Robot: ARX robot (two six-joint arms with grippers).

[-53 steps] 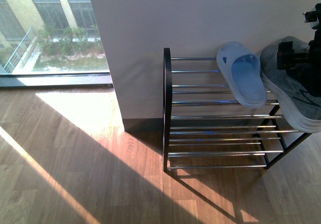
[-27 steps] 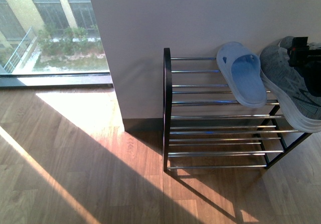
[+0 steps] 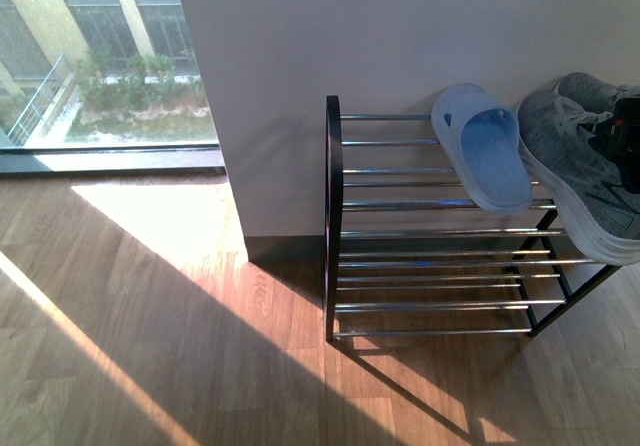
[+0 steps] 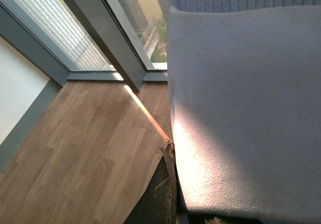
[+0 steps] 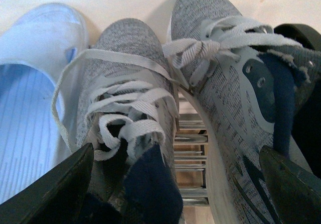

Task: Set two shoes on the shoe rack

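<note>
The shoe rack stands against the white wall. On its top tier lies one pale blue slide, with two grey knit sneakers side by side at the right end. The right wrist view shows the sneakers from above, the slide beside them, and chrome bars in the gap. My right gripper is open above the sneakers' heels, one finger on each side, holding nothing. Only a dark sliver of it shows in the front view. My left gripper is shut on the other pale blue slide.
Wooden floor with sunlit stripes spreads to the left of and in front of the rack. A large window is at the far left. The rack's lower tiers hold nothing. The left wrist view shows floor and window frames.
My right gripper has shifted above the sneakers towards the right edge of the front view. The sneakers and the slide stay where they were on the top tier.
</note>
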